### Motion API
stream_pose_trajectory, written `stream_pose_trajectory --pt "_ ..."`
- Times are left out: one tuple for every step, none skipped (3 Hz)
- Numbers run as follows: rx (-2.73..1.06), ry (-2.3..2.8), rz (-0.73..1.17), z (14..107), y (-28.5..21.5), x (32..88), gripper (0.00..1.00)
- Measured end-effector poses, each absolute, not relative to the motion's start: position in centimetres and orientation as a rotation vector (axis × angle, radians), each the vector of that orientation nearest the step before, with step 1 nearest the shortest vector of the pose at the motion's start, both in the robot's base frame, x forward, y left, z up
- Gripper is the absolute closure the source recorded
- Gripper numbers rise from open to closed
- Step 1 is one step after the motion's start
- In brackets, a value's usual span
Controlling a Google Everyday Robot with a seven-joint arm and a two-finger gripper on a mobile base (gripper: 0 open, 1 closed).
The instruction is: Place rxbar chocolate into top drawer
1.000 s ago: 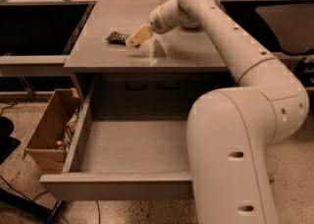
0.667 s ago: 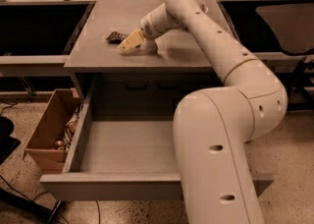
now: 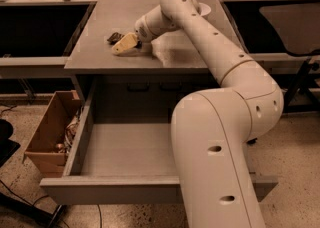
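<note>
Cream-tipped pincer [image 3: 125,43] rests low on the grey worktop [image 3: 90,47], upper centre-left of the frame; I cannot tell whether it is spread or pinching. The small dark crinkly-wrapped rxbar chocolate [image 3: 114,37] lies just up-left of its tip, touching or nearly so. Its long axis is unclear and no writing is legible, and the wide grey top drawer [image 3: 125,152] stands open below.

The gripper [image 3: 125,43] is down on the left part of the desk [image 3: 100,17], right by the rxbar chocolate [image 3: 114,37]. It covers the bar's right end, so only a dark sliver shows, and I can't tell if they're actually touching. The big arm [image 3: 225,137] blocks the right half of the top drawer [image 3: 125,147] and runs off the bottom edge. The white bowl [image 3: 204,8] at the far side is mostly behind the arm too. The stuff in the cardboard box [image 3: 50,122] on the left is just a jumble, can't make it out.
</note>
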State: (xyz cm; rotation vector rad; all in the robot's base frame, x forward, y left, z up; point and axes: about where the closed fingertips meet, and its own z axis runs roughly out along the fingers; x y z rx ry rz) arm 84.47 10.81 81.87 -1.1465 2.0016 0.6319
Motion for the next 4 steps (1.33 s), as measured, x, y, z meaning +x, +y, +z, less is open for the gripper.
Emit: stream_pose_trajectory --pt "-1.147 2.002 0.632 81.87 10.81 84.47 0.62" --pt "-1.147 2.002 0.632 81.87 10.81 84.47 0.85" --pt "-1.147 2.002 0.632 81.87 10.81 84.47 1.0" --pt "-1.147 2.002 0.632 82.63 10.79 84.47 1.0"
